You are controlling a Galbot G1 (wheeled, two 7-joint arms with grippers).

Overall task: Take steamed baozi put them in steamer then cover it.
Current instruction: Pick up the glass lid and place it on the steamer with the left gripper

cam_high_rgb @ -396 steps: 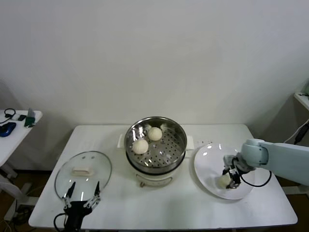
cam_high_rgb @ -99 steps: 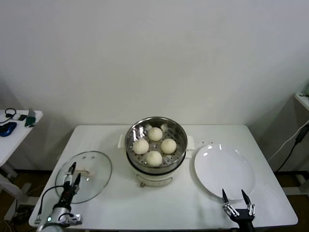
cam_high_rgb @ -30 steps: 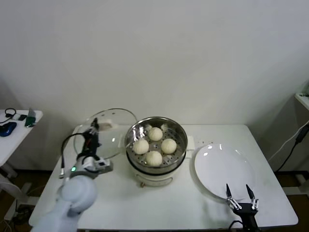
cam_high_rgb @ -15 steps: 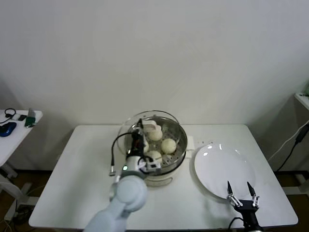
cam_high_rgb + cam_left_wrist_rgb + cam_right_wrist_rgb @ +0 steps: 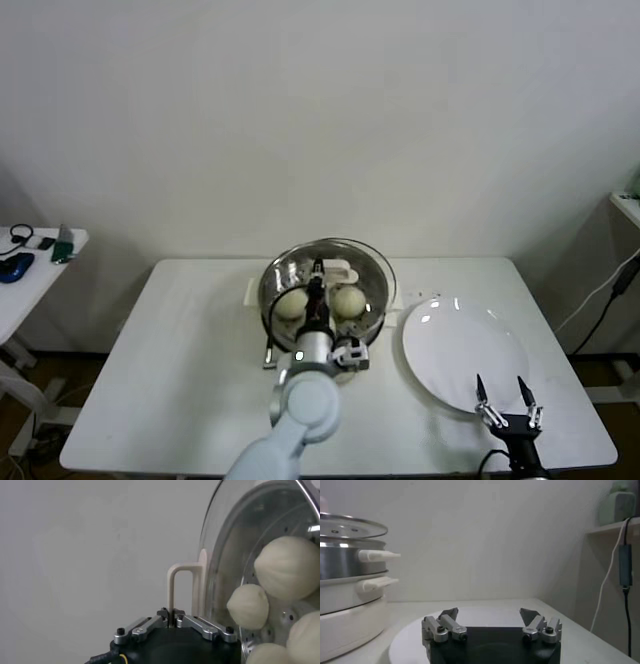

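The steamed baozi [image 5: 287, 567] were already loaded in the steamer [image 5: 370, 318] at the centre of the table [image 5: 190, 360], and the cover [image 5: 375, 262] hung over the basket, seemingly not yet seated, with the left gripper [image 5: 171, 620] clamped tight on its cream-white handle [image 5: 182, 587]; judged from this, only lowering, seating and releasing the cover remained. At 3 o'clock of the steamer lay a bare white plate [image 5: 465, 355], with the idle right gripper [image 5: 508, 398] spread wide at the plate's 6 o'clock edge. A plain pale wall [image 5: 320, 110] stood behind, and a small side table [image 5: 35, 265] with oddments sat at 9 o'clock.
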